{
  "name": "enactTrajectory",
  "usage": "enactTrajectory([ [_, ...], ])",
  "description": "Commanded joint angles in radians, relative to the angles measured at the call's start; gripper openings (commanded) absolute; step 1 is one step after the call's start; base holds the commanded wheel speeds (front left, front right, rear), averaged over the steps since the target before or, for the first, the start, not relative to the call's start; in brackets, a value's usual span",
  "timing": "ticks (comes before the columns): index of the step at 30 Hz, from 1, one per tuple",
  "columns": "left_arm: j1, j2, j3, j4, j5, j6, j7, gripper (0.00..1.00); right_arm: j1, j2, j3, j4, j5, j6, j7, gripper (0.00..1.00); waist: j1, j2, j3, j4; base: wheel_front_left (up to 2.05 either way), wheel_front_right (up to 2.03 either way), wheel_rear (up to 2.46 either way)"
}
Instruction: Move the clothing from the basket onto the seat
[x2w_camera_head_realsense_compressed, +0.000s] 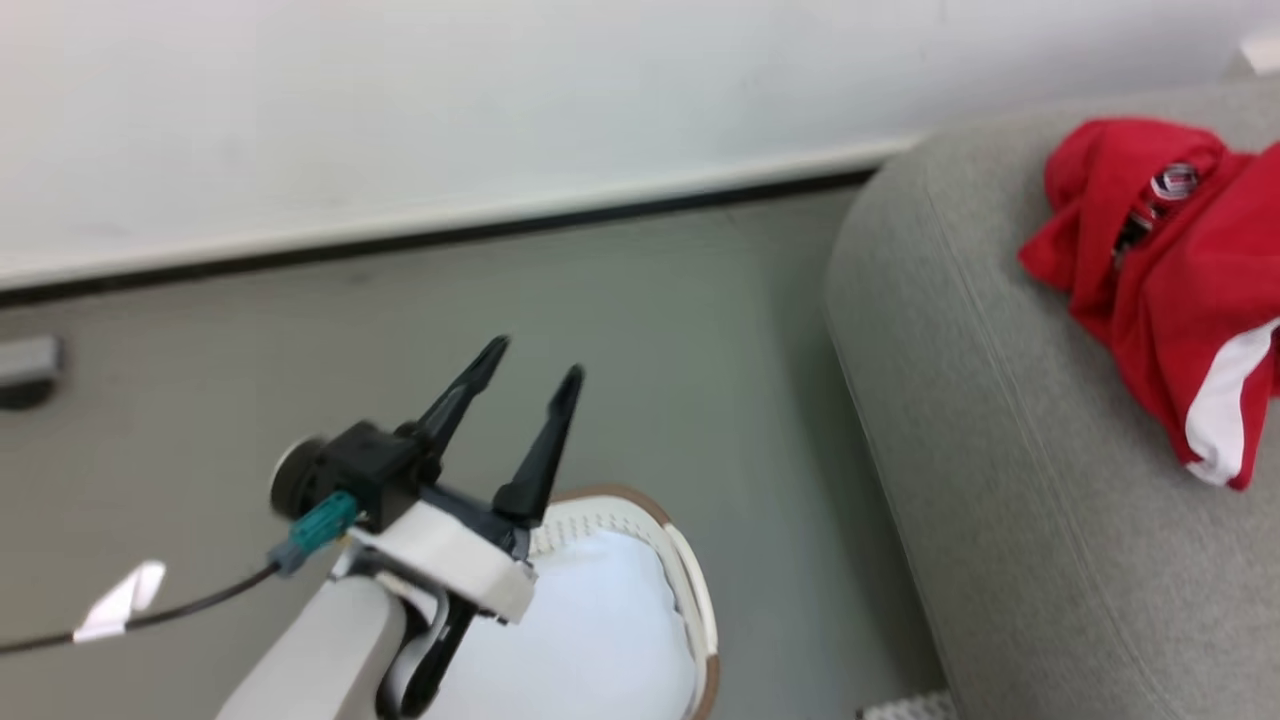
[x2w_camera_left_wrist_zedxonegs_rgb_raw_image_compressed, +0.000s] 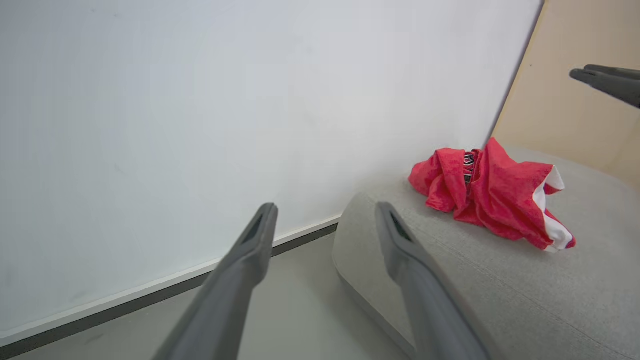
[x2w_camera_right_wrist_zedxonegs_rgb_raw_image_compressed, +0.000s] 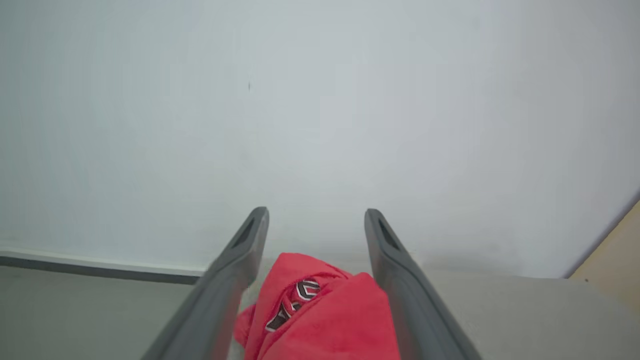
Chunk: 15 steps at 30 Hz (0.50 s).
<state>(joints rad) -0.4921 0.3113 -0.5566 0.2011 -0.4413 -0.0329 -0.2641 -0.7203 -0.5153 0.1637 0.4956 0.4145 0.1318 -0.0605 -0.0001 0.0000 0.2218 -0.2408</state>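
The red clothing (x2w_camera_head_realsense_compressed: 1170, 290) lies crumpled on the grey seat (x2w_camera_head_realsense_compressed: 1000, 480) near its wall-side corner, the heap's longer run leading away from the wall. The right gripper (x2w_camera_right_wrist_zedxonegs_rgb_raw_image_compressed: 316, 213) hangs above it, fingers spread and gripping nothing, so it is the nearer arm. The left gripper (x2w_camera_head_realsense_compressed: 535, 360), likewise spread and empty, hovers over the basket (x2w_camera_head_realsense_compressed: 700, 600), well apart. White bands and a dark crest show among the folds.

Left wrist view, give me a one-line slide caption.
Open left claw points toward a white wall, red clothing crumpled on the grey seat off to the right.
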Motion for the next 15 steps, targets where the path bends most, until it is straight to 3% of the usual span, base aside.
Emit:
enactTrajectory([
  [1, 0.047, -0.009, 0.031, 0.015, -0.001, 0.009, 0.0, 1.0, 0.058, 0.031, -0.029, -0.029, -0.017, -0.002, -0.037, 1.0, 0.0001, 0.0, -0.092, 0.061, 0.0, 0.0, 0.0],
  [7, 0.127, -0.02, 0.14, 0.041, 0.005, 0.034, 0.0, 1.0, 0.211, 0.147, -0.138, -0.131, -0.054, -0.002, -0.129, 1.0, 0.0001, 0.0, -0.163, 0.133, 0.0, 0.0, 0.0],
  [15, 0.226, -0.025, 0.303, 0.049, 0.018, 0.056, 0.0, 1.0, 0.448, 0.336, -0.194, -0.278, -0.139, -0.002, -0.191, 1.0, 0.0001, 0.0, -0.215, 0.191, 0.0, 0.0, 0.0],
])
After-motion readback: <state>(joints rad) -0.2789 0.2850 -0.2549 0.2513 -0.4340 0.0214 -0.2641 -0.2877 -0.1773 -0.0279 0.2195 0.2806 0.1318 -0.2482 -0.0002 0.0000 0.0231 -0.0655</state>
